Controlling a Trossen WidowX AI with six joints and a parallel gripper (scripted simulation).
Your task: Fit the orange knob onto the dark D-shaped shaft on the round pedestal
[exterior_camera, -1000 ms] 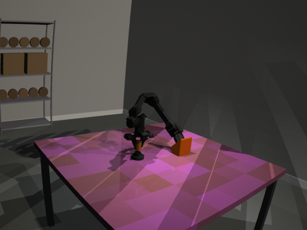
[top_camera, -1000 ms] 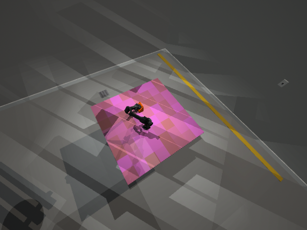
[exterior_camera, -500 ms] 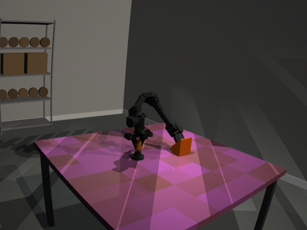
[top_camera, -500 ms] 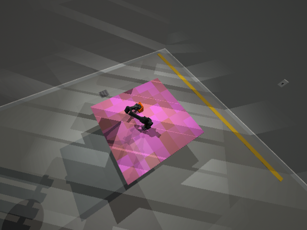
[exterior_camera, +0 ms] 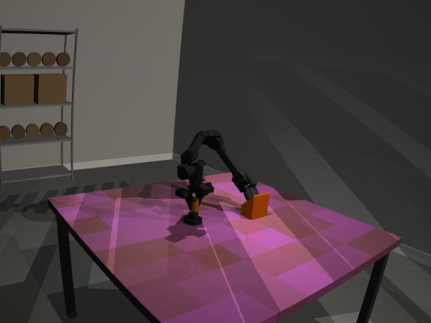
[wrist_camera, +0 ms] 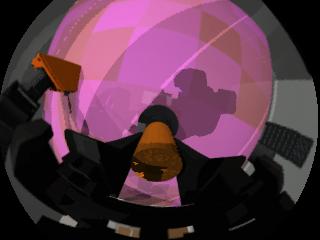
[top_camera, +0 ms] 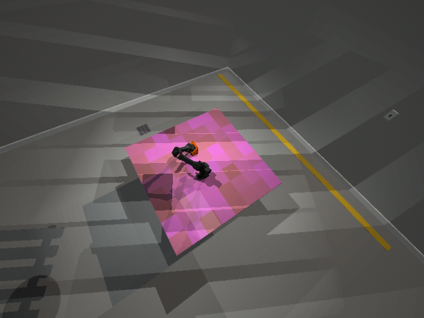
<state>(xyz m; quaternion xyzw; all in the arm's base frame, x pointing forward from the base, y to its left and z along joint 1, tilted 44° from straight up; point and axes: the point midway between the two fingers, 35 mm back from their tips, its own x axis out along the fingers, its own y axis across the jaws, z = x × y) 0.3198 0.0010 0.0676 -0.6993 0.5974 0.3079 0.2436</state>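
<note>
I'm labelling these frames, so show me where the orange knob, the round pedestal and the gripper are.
orange knob (wrist_camera: 158, 152): wrist view, on its orange side wall.
round pedestal (exterior_camera: 192, 219): exterior view, on the dark disc's rim under the knob.
gripper (exterior_camera: 194, 201): exterior view, midway between the fingertips, shut on the knob.

Honestly, nothing readable anywhere in these shots. No labels or numbers on the boxes (exterior_camera: 34, 89) on the shelf (exterior_camera: 73, 104), nothing printed on the table (exterior_camera: 347, 257) or the arm (exterior_camera: 222, 153). The floor has big dark shapes at the lower left of the top view, but I can't make any letters out of them.
</note>
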